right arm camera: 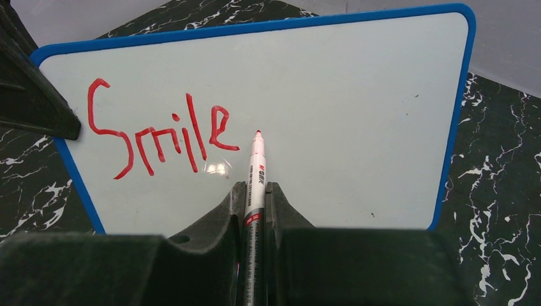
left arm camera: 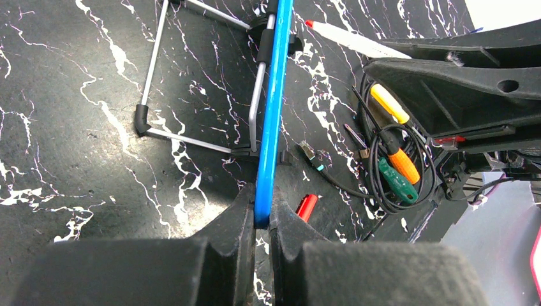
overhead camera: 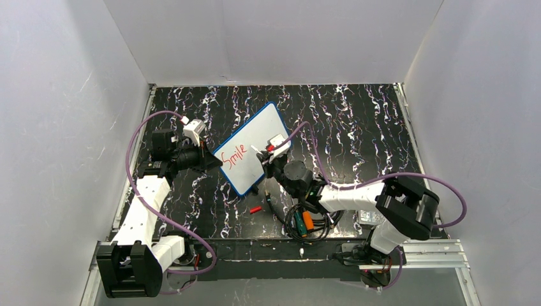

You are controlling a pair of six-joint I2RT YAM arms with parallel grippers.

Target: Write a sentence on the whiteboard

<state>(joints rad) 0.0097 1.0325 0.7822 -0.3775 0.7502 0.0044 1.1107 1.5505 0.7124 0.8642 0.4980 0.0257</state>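
The whiteboard (overhead camera: 255, 146) with a blue rim stands tilted on a wire easel (left arm camera: 191, 76) in the middle of the table. Red marker writing (right arm camera: 159, 134) on it reads "Smile", one word on one line. My left gripper (left arm camera: 261, 217) is shut on the board's blue rim (left arm camera: 271, 115) at its left edge (overhead camera: 214, 160). My right gripper (right arm camera: 255, 191) is shut on a white marker (right arm camera: 256, 172) with a red tip. The tip sits just right of the "e", at or very close to the board face. In the top view the right gripper (overhead camera: 268, 159) is at the board's lower right.
A red marker cap (overhead camera: 256, 208) lies on the black marbled table (overhead camera: 357, 127) in front of the board; it also shows in the left wrist view (left arm camera: 306, 207). A coil of black cable with orange and green tools (overhead camera: 306, 222) lies near the right arm. White walls enclose the table.
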